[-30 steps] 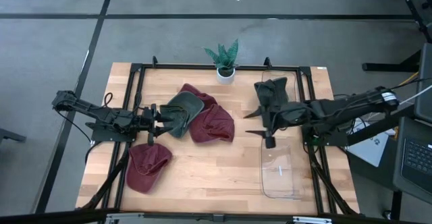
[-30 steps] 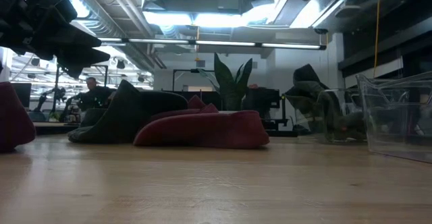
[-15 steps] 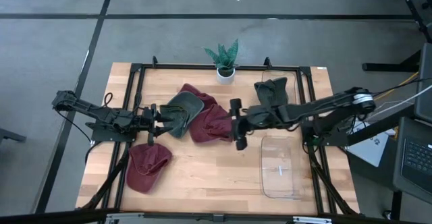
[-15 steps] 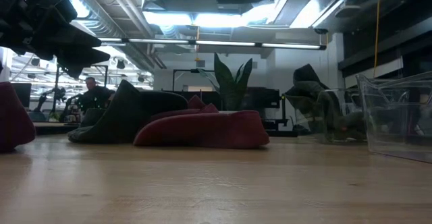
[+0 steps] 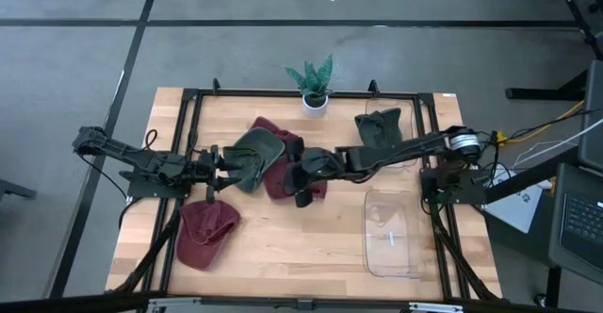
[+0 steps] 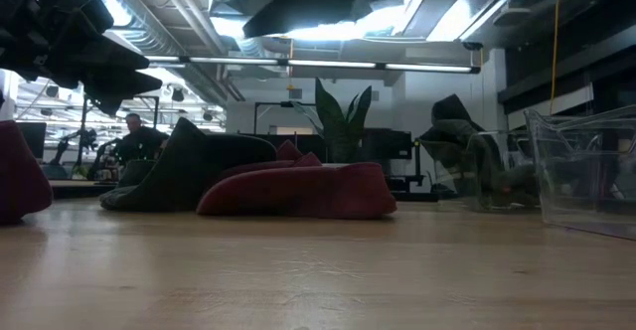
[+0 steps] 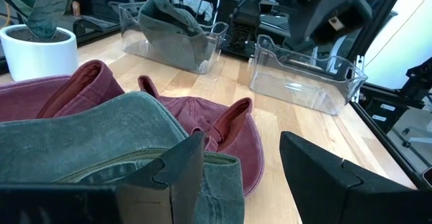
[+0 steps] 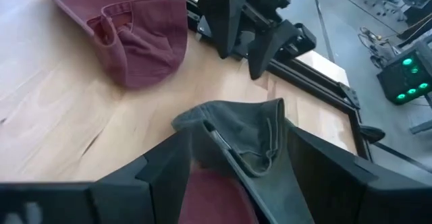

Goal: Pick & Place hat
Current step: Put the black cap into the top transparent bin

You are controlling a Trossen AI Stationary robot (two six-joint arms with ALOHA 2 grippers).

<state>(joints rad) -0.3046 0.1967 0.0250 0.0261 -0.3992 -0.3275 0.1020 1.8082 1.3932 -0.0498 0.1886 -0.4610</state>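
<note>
A grey-green hat (image 5: 254,153) lies with its far edge on a maroon hat (image 5: 306,173) near the table's middle. A second maroon hat (image 5: 205,233) lies toward the near left. Another grey hat (image 5: 380,127) sits in a clear bin at the far right. My left gripper (image 5: 213,169) hovers open beside the grey-green hat's (image 7: 101,136) left edge. My right gripper (image 5: 300,173) is open above the maroon hat. In its wrist view the grey-green hat (image 8: 243,133) shows between the fingers. Both arms hang well above the tabletop in the low view.
An empty clear bin (image 5: 391,233) stands at the near right. A small potted plant (image 5: 313,89) sits at the far edge. A black frame (image 5: 188,115) runs around the table. Bare wood (image 5: 301,247) lies along the near middle.
My right gripper has swept from over the far-right bin toward the table's left, ending above the maroon hat beside the grey-green one, its fingers open throughout. The hats have not moved.
</note>
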